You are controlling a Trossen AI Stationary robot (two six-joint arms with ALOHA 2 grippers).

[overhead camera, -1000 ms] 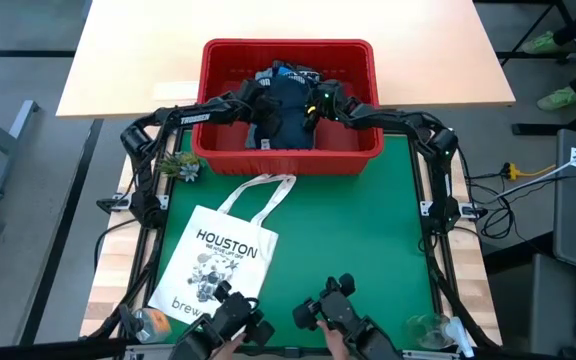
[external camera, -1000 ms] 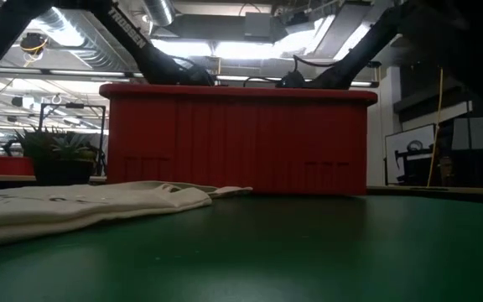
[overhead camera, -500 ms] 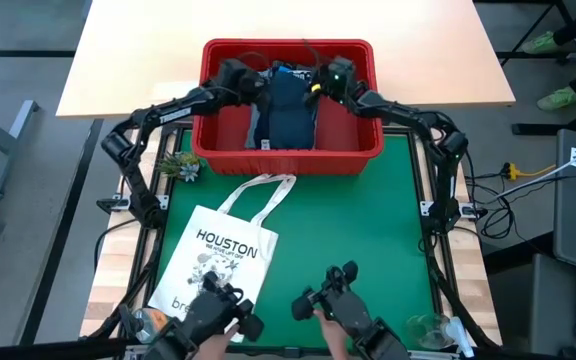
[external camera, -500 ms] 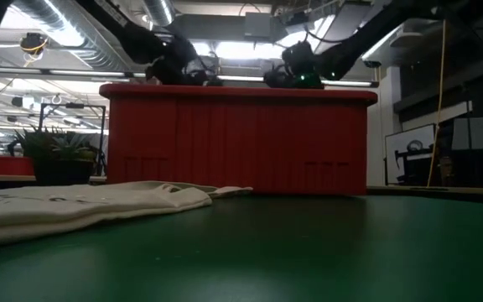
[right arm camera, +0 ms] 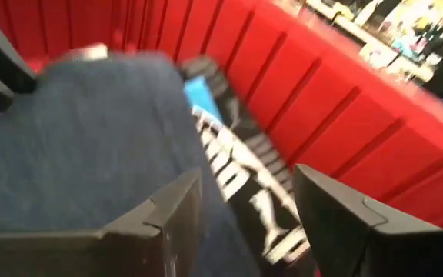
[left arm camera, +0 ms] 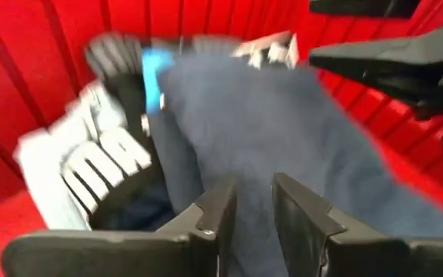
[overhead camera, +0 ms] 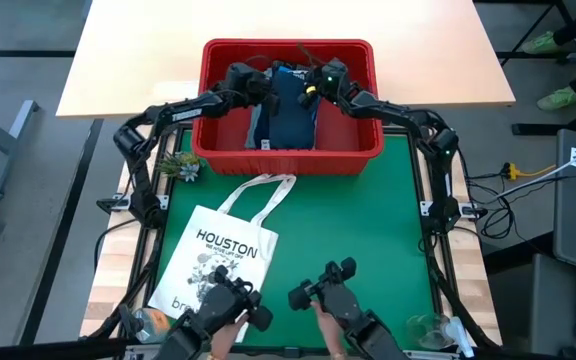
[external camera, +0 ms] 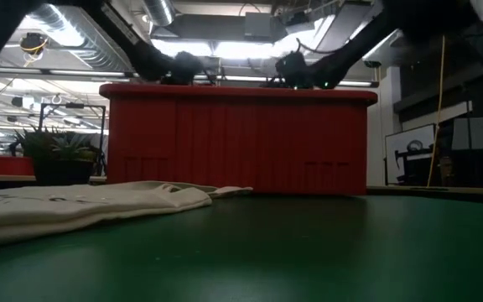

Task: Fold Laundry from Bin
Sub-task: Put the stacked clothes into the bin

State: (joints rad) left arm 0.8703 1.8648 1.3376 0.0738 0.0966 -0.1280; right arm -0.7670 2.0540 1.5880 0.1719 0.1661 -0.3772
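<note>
Bin: red basket is sitting at the twelve o'clock end of the green mat, its slotted front wall filling the middle of the low view.
Laundry: dark navy garment is lying in the middle of the basket, with a pale blue piece along its nine o'clock edge and a bright blue scrap peeking out at its twelve o'clock end; a black-and-white printed piece is lying beside the navy cloth.
Left gripper: reaching over the basket rim from nine o'clock and hanging above the ten o'clock corner of the pile; its fingers are standing a narrow gap apart right over the navy cloth, and whether they are pinching it cannot be told.
Right gripper: reaching in from three o'clock, hanging over the two o'clock corner of the pile; its fingers are half open above the navy cloth, gripping nothing.
Tote bag: white bag printed with HOUSTON is lying flat on the mat at about seven o'clock, its handles pointing toward the basket.
Plant: small green plant is sitting just beside the basket's eight o'clock corner.
Person: two hands are working dark handles at the six o'clock edge of the table.
</note>
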